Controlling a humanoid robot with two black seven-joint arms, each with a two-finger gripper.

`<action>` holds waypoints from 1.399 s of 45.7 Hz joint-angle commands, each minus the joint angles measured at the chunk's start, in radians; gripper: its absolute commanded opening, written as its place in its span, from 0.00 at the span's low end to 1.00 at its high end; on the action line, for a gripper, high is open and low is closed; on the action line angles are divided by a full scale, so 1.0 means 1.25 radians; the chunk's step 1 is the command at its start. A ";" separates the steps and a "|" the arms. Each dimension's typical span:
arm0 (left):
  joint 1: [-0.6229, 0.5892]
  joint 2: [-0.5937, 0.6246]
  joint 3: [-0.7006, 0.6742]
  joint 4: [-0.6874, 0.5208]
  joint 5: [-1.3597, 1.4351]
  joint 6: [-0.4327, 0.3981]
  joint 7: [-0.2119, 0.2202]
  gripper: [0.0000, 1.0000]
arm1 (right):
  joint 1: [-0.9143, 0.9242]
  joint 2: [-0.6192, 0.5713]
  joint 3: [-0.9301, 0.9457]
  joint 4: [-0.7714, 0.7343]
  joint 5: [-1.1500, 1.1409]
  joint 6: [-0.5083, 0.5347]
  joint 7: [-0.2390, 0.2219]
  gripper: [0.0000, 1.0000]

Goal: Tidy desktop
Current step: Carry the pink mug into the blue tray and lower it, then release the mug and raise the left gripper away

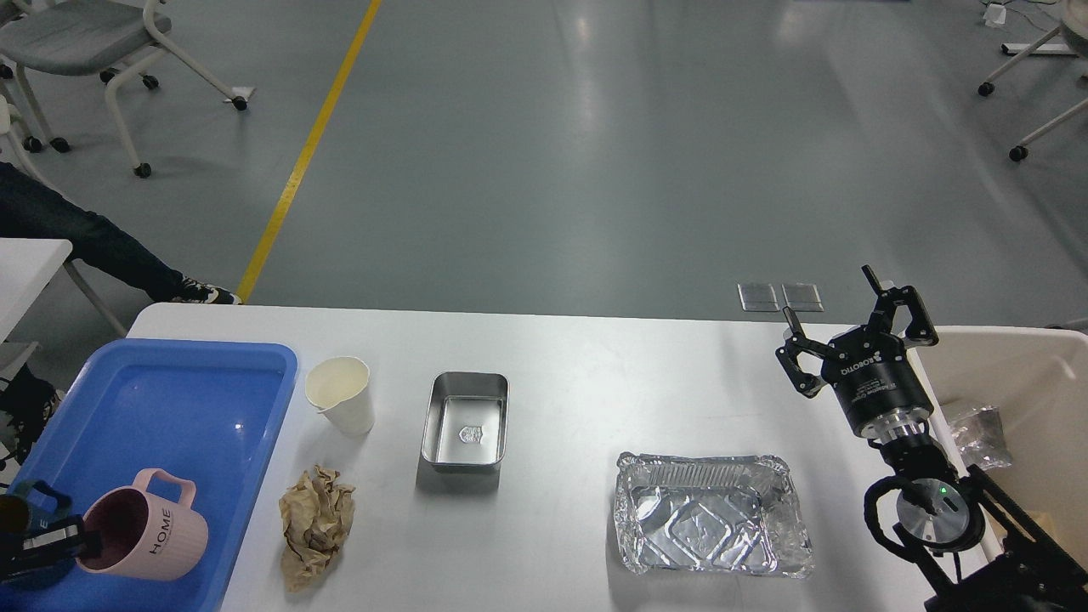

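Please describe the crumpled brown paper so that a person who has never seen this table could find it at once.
Start at the blue tray on the left of the white desktop. Just right of its near corner, below the white paper cup, lies the crumpled brown paper. It alone is brown, soft and shapeless.
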 commanded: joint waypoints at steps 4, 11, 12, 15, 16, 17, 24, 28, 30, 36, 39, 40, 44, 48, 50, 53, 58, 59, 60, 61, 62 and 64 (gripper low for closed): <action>0.014 -0.032 0.002 0.053 0.001 0.000 -0.001 0.02 | 0.000 0.001 0.002 0.000 0.000 0.000 0.000 1.00; 0.026 -0.042 0.001 0.066 0.000 0.001 -0.001 0.02 | 0.000 0.001 0.002 0.000 0.000 0.000 0.000 1.00; 0.026 -0.045 0.001 0.067 0.001 0.000 -0.001 0.02 | 0.000 0.001 0.002 0.000 0.000 0.000 0.000 1.00; 0.026 -0.052 0.001 0.077 0.000 0.003 -0.001 0.02 | 0.002 0.001 0.002 0.000 0.000 0.000 0.000 1.00; 0.026 -0.052 0.001 0.079 0.000 0.004 -0.001 0.02 | 0.002 0.001 0.002 0.000 0.000 0.000 0.000 1.00; 0.026 -0.052 0.001 0.082 0.000 0.004 -0.001 0.03 | 0.002 0.001 0.001 0.000 0.000 0.000 0.000 1.00; 0.028 -0.058 0.001 0.099 -0.002 0.004 0.014 0.15 | 0.002 0.001 0.001 0.000 0.000 0.000 0.000 1.00; 0.026 -0.064 0.001 0.101 -0.002 0.003 0.032 0.31 | 0.002 0.002 0.001 0.000 0.000 0.000 0.000 1.00; 0.026 -0.066 -0.001 0.102 -0.002 0.003 0.035 0.34 | 0.002 0.004 0.001 0.001 0.000 0.000 0.000 1.00; 0.026 -0.080 -0.001 0.104 -0.012 0.003 0.035 0.38 | 0.002 0.006 0.001 0.001 0.000 0.000 0.000 1.00; 0.025 -0.082 -0.003 0.102 -0.016 0.003 0.033 0.42 | 0.002 0.006 0.001 0.000 0.000 0.000 0.000 1.00; 0.025 -0.082 -0.004 0.102 -0.021 0.003 0.032 0.44 | 0.002 0.005 0.001 0.000 0.000 0.000 0.000 1.00; 0.023 -0.080 -0.007 0.100 -0.042 0.001 0.021 0.53 | 0.002 0.004 0.001 0.000 0.000 0.000 0.000 1.00; 0.023 -0.068 -0.009 0.093 -0.045 -0.004 0.019 0.59 | 0.003 0.004 0.001 0.000 0.000 0.000 0.000 1.00; 0.023 -0.060 -0.011 0.091 -0.046 -0.005 0.019 0.61 | 0.002 0.004 0.001 0.000 0.000 0.000 0.000 1.00; 0.021 -0.039 -0.012 0.091 -0.046 -0.007 0.017 0.64 | 0.003 0.004 -0.001 0.000 0.000 0.000 0.000 1.00; 0.019 -0.007 -0.023 0.066 -0.046 -0.012 -0.005 0.66 | 0.005 0.004 -0.002 0.000 0.000 0.000 0.000 1.00; 0.019 -0.001 -0.025 0.057 -0.046 -0.016 -0.011 0.67 | 0.005 0.004 -0.002 0.000 0.000 0.000 0.000 1.00; 0.019 0.005 -0.026 0.047 -0.046 -0.021 -0.016 0.67 | 0.005 0.005 -0.002 0.000 0.000 0.000 0.000 1.00; 0.019 0.013 -0.029 0.040 -0.046 -0.024 -0.018 0.68 | 0.005 0.005 -0.002 0.000 0.000 0.000 0.000 1.00; 0.019 0.022 -0.033 0.034 -0.046 -0.026 -0.021 0.69 | 0.005 0.006 -0.002 0.000 0.000 0.000 0.000 1.00; 0.019 0.037 -0.042 0.024 -0.046 -0.027 -0.022 0.71 | 0.005 0.006 -0.002 0.000 0.000 0.000 0.000 1.00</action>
